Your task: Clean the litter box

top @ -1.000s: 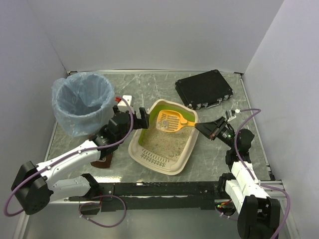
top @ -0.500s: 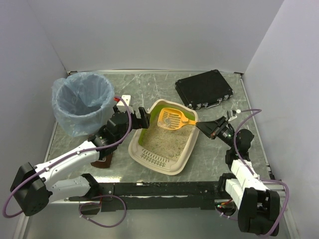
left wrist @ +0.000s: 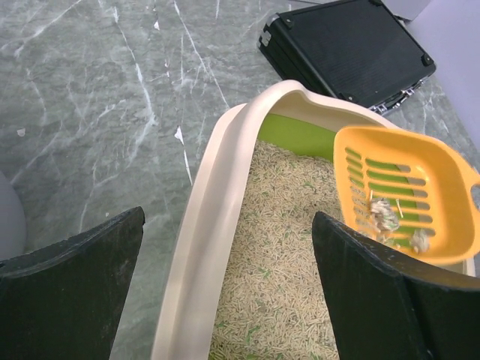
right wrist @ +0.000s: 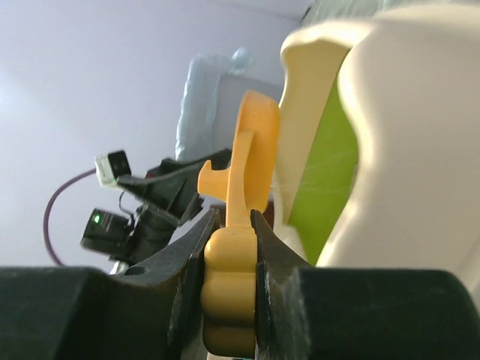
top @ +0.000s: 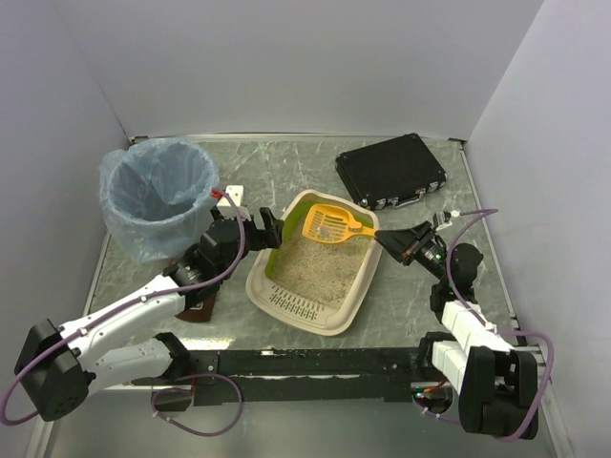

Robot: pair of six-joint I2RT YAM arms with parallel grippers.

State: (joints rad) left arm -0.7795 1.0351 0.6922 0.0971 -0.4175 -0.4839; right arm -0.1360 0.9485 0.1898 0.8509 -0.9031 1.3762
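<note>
On the desk [top: 286, 162], the right pincer [top: 384, 239] grasps a clump-laden scoop [top: 329, 224] over the litter box [top: 310, 307], not yet dumped; left pincer [top: 270, 229] released.

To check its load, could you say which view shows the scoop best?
The left wrist view: the scoop faces the camera, clumps visible on its slots. The top view shows it small, above the litter box; the right wrist view, only edge-on.
</note>
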